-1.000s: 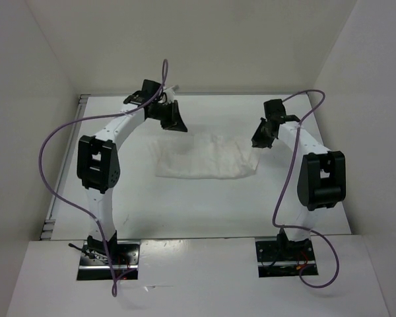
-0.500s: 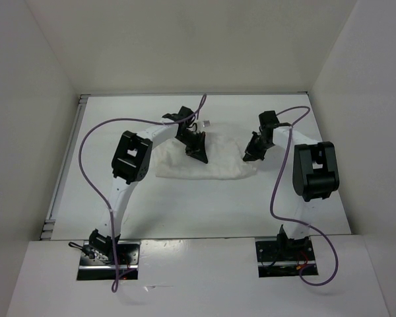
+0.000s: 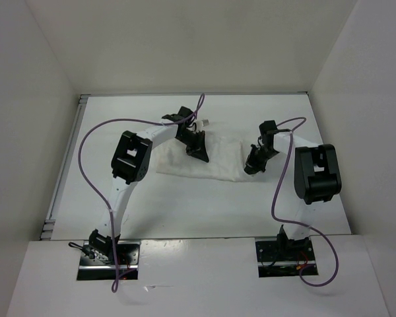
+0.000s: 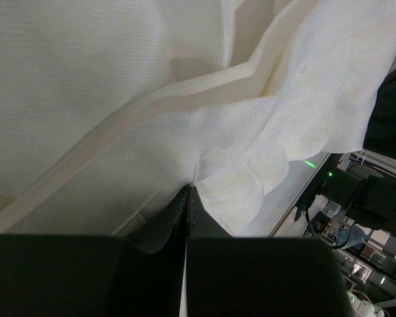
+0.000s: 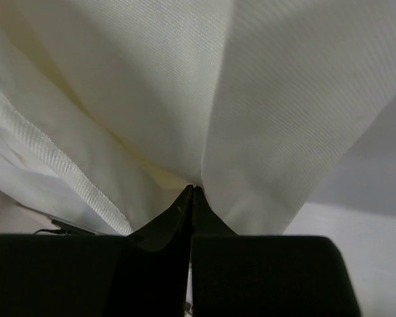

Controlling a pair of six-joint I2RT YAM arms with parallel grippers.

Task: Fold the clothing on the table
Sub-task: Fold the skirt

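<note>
The clothing [image 3: 218,166] lies on the table [image 3: 185,208], in the half toward the far edge and about midway between the left edge and the right edge. It is a white, wrinkled piece, longer from left to right, and only a little darker than the surface under it.

On the left side, I see my left arm bending from its base at the near edge toward the middle of the table. The left gripper [image 3: 199,156] is down on the middle of the clothing, away from its far border. In the left wrist view its two fingers are pressed together, and a small ridge of the fabric is pinched between the tips. Several folded layers and a loose border of the cloth spread away from this point.

On the right side, the right gripper [image 3: 250,169] is down at the right end of the clothing. In the right wrist view its fingers are also pressed together, with a pleat of fabric caught at the tips. A purple cable [image 3: 86,158] loops above each arm.
</note>
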